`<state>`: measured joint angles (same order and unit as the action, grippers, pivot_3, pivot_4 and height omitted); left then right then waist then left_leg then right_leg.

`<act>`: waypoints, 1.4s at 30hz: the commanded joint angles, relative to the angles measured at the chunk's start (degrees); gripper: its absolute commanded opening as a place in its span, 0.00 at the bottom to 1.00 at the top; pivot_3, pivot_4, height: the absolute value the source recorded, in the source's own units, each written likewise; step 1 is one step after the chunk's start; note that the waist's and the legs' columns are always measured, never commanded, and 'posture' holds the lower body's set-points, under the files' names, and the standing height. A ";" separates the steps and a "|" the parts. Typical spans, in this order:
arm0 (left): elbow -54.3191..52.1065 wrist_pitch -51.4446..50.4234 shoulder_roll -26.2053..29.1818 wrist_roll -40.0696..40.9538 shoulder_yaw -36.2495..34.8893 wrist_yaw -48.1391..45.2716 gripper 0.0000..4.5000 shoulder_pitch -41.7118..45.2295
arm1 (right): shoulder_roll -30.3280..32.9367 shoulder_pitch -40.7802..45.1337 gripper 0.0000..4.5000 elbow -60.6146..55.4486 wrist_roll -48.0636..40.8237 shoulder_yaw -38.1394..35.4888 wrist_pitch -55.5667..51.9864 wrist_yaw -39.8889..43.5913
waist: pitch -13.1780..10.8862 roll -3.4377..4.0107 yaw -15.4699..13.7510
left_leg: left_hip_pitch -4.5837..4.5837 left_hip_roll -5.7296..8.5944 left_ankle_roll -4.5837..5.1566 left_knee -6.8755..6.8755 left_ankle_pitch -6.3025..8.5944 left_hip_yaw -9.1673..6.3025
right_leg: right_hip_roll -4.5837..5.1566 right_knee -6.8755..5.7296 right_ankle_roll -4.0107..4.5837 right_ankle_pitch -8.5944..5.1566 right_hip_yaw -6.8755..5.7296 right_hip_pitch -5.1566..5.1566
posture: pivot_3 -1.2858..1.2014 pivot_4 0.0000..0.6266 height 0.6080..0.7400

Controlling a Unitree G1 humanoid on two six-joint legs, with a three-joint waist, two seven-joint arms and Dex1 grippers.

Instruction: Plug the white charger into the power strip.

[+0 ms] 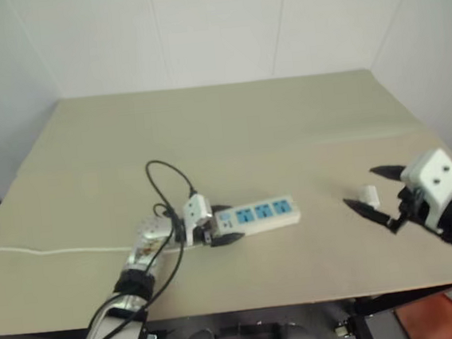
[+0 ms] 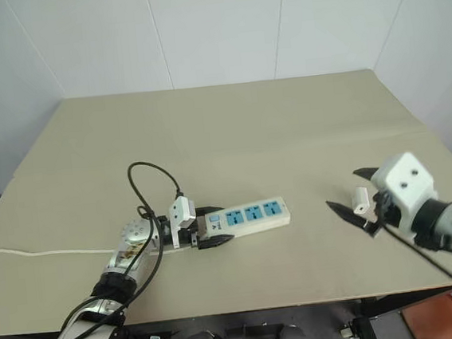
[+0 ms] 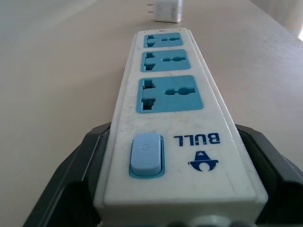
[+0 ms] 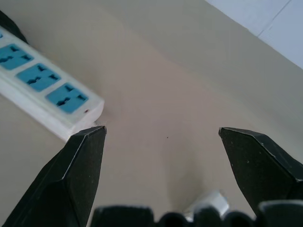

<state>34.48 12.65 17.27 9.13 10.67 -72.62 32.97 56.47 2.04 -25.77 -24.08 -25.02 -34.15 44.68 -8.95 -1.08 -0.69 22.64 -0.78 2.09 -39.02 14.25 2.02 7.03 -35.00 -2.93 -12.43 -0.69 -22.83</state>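
Observation:
The power strip [image 1: 262, 212], a long white bar with three blue sockets, lies flat near the middle of the tan table [image 1: 230, 129]. My left gripper [image 1: 222, 224] is shut on its switch end, one black finger on each long side, as the left wrist view shows along the power strip [image 3: 168, 90]. The white charger [image 1: 369, 196] lies on the table to the right of the strip's far end, a short gap away; the left wrist view shows the white charger [image 3: 168, 9] past the last socket. My right gripper [image 1: 357, 186] hangs open just above the charger, its fingers [image 4: 75, 175] spread wide.
The strip's thin white cord [image 1: 58, 251] runs left across the table to its edge. A black cable [image 1: 167, 179] loops up from my left wrist. White walls stand behind and to the right of the table.

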 commanded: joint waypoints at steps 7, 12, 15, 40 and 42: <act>3.19 2.77 -0.58 -2.33 2.51 -2.55 0.74 3.25 | 18.59 21.47 1.00 39.45 16.24 18.51 57.08 35.38 | -0.01 0.01 0.27 | 0.24 0.03 0.04 0.02 0.02 0.36 | 0.00 0.10 -0.05 -0.03 -0.05 -0.22 | 0.52 0.24 1.00; 3.31 2.49 -1.75 -2.60 2.49 -1.23 0.74 2.99 | 13.73 45.61 1.00 65.26 32.31 35.98 90.23 43.22 | -0.03 0.04 1.10 | 0.23 0.03 0.06 0.00 0.03 0.46 | 0.03 0.11 -0.08 -0.03 0.00 -0.23 | 0.52 0.24 1.00; 2.49 2.55 -2.12 -2.80 2.28 -0.22 0.74 2.36 | 10.80 55.82 1.00 76.97 43.76 43.91 104.73 39.86 | -0.05 0.07 1.27 | 0.19 0.04 0.03 0.02 0.01 0.50 | 0.05 0.08 -0.08 -0.04 0.03 -0.23 | 0.52 0.24 1.00; -5.58 -0.68 -1.63 -3.09 2.98 5.09 0.74 -2.78 | -3.85 76.86 1.00 92.42 105.40 81.64 108.49 -30.58 | -0.04 0.34 1.43 | 0.24 0.10 -0.03 0.05 -0.02 0.65 | 0.17 -0.05 -0.07 -0.05 0.09 -0.40 | 0.52 0.24 1.00; -6.40 -1.22 -1.36 -3.02 2.85 5.46 0.74 -3.21 | -4.50 77.28 1.00 93.28 106.91 83.68 108.25 -33.40 | -0.02 0.37 1.53 | 0.24 0.10 -0.03 0.06 -0.02 0.65 | 0.17 -0.05 -0.07 -0.05 0.09 -0.42 | 0.52 0.24 1.00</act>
<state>29.35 12.13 16.05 6.67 12.35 -67.34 30.76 51.57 77.61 66.84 81.23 57.57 74.91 13.72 -8.97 -0.71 0.84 22.88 -0.68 2.05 -38.95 14.22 2.68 7.19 -35.06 -3.00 -12.48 -0.59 -23.25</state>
